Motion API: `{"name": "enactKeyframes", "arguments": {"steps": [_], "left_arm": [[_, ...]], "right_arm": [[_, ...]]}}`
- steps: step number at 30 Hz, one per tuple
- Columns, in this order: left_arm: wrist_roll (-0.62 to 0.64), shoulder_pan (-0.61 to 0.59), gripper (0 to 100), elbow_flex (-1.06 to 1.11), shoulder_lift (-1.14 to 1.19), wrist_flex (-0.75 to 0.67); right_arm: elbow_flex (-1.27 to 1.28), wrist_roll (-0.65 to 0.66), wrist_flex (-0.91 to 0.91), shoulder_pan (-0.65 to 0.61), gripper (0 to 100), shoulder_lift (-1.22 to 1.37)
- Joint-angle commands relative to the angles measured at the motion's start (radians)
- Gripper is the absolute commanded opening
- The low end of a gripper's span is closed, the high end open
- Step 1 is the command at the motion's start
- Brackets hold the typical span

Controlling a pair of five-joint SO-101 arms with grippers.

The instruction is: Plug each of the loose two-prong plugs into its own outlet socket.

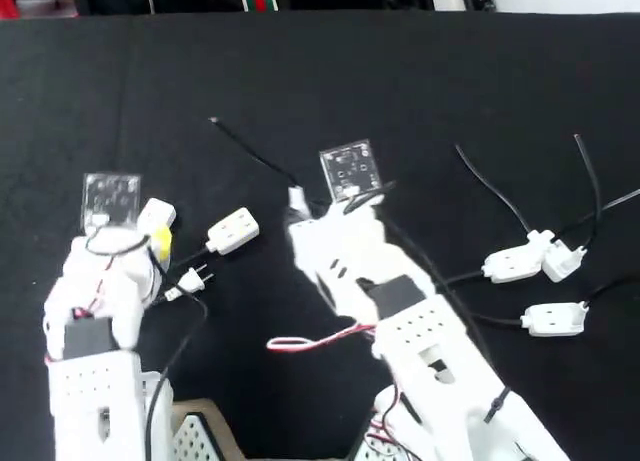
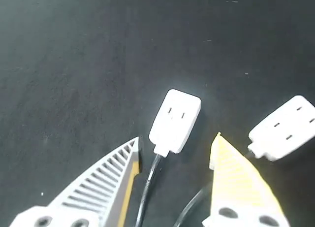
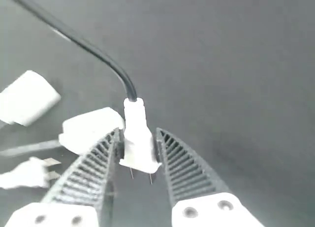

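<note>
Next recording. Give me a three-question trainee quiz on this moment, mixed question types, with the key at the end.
1. True or false: the right claw is shut on a two-prong plug with its prongs bare.
2. Multiple choice: the socket in front of the open left claw has slots that are (A) empty, (B) filled by a plug, (C) covered with tape.
3. Fill in: in the high view, the loose plug that no claw holds lies beside the ___ claw.
Key: 1 true; 2 A; 3 left.
</note>
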Motion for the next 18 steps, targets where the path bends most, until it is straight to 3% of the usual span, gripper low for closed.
{"name": "enactKeyframes", "arguments": {"steps": [1,6,13,18], "left_arm": [[0.083,-0.004,24,0.130,-0.270,0.003],[0.098,0.093,24,0.271,-0.529,0.055],[0.104,0.255,24,0.243,-0.512,0.014],[0.147,0.269,24,0.237,-0.514,-0.074]], "right_arm": [[-0.125,-0.123,-0.066,-0.089,1.1,-0.013],[-0.243,-0.282,-0.066,-0.163,1.1,-0.013],[-0.288,-0.423,-0.060,-0.295,1.1,-0.013],[-0.325,-0.451,0.083,-0.302,1.1,-0.019]]}}
